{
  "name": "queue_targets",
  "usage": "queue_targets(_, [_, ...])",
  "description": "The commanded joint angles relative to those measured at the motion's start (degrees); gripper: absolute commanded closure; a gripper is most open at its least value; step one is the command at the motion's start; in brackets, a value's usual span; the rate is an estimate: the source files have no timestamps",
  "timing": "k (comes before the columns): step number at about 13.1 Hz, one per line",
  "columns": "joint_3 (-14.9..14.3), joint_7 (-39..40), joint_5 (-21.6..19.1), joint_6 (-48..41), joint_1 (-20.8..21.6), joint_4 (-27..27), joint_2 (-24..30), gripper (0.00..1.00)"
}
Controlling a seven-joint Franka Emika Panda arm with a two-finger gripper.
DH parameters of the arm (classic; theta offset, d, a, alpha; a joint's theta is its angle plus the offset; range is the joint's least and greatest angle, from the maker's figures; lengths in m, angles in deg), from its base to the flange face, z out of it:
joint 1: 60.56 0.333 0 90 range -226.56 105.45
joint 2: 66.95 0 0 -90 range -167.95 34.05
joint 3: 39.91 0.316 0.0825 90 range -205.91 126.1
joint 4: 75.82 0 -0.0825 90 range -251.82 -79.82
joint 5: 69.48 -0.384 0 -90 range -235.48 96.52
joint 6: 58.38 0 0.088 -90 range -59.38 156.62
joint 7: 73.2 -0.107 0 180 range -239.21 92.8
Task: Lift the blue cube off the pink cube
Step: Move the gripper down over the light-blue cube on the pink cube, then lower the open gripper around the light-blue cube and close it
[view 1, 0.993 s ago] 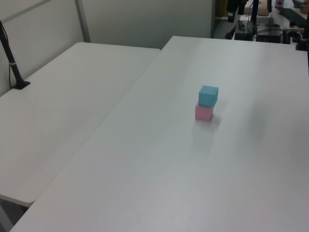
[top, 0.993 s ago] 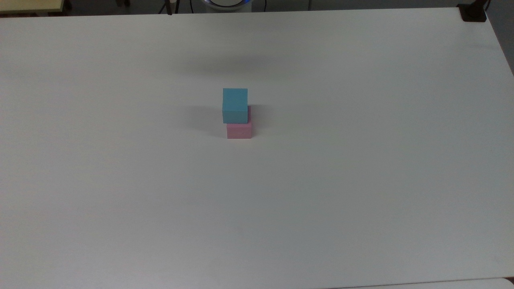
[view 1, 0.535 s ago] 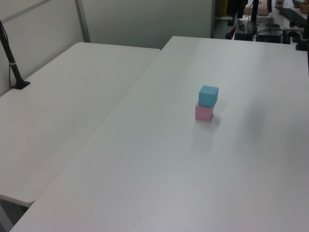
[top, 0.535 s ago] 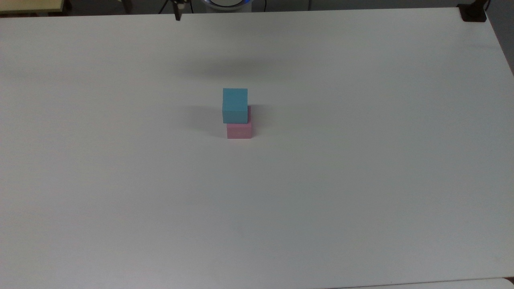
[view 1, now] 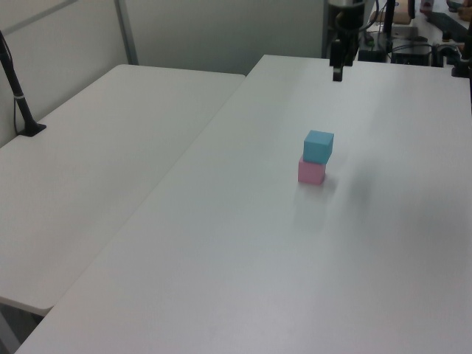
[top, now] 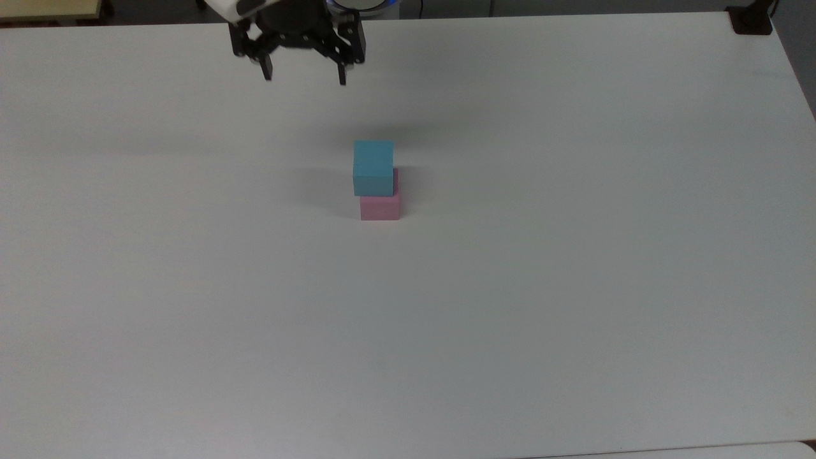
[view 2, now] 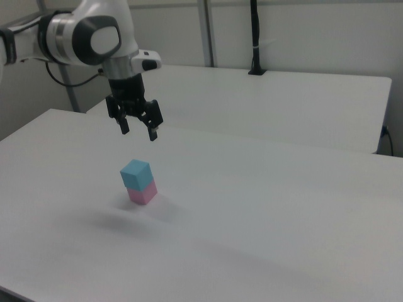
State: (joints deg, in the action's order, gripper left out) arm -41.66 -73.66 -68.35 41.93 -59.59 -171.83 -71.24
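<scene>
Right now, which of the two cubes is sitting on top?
The blue cube is on top. The pink cube sits under it, on the white table.

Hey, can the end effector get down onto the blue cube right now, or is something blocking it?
Probably yes. The end effector hangs open above the white table, up and off to one side of the blue cube, which sits on the pink cube. Nothing stands between them.

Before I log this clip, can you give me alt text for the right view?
A blue cube sits stacked on a pink cube on a white table. Above the stack and slightly toward the right view's left, the robot arm's tool hangs in the air with its fingers spread open, holding nothing. A second white table stands behind.
</scene>
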Motion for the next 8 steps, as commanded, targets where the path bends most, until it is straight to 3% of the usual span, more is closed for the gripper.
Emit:
queue_targets(1, [3.3,-1.7,-3.5,9.9,0.3,-5.8,-1.9,0.0])
queue_targets(3, [4.7,-2.4,-3.5,13.2,0.4,-6.7,-4.4,0.0])
queue_targets(8, [4.8,-4.4,-3.4,16.1,1.9,-6.6,-7.8,0.0])
